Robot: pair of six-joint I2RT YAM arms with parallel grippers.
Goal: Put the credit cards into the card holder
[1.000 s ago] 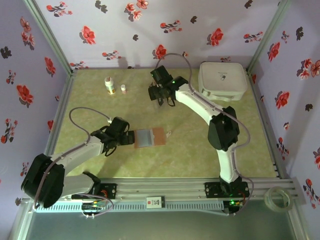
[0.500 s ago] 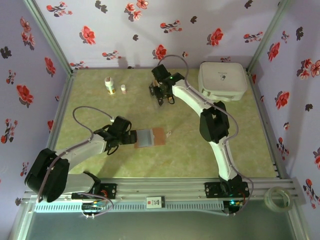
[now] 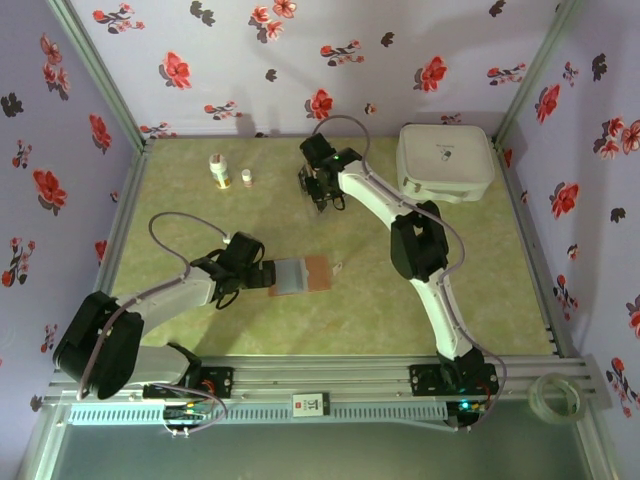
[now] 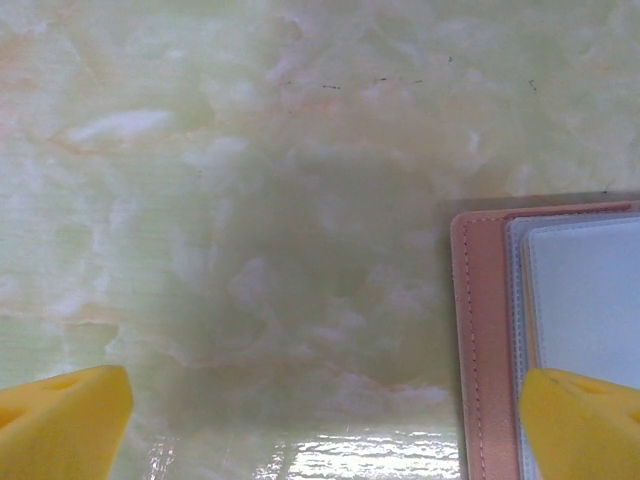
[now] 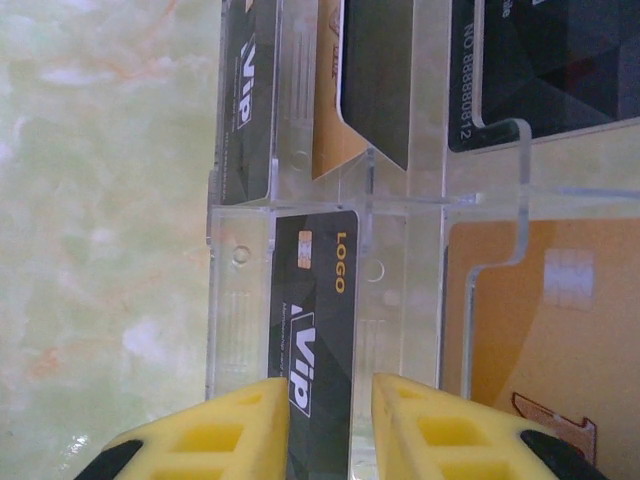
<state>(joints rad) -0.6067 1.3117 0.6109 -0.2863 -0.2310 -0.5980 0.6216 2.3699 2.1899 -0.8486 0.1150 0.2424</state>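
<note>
In the near row of the clear rack [image 5: 238,300], a black card [image 5: 315,300] bears "LOGO" in gold and "VIP" in white. In its far row, the left black card [image 5: 247,90] bears "VIP". The right black card [image 5: 560,60] shows "NO 8888", with further digits unsure.

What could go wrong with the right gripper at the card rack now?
The right gripper brackets the black gold-lettered card in a slot of the clear acrylic rack; lifting could drag the rack or let the card slip. The open left gripper sits at the edge of the reddish-brown leather card holder, which may slide during insertion.
</note>
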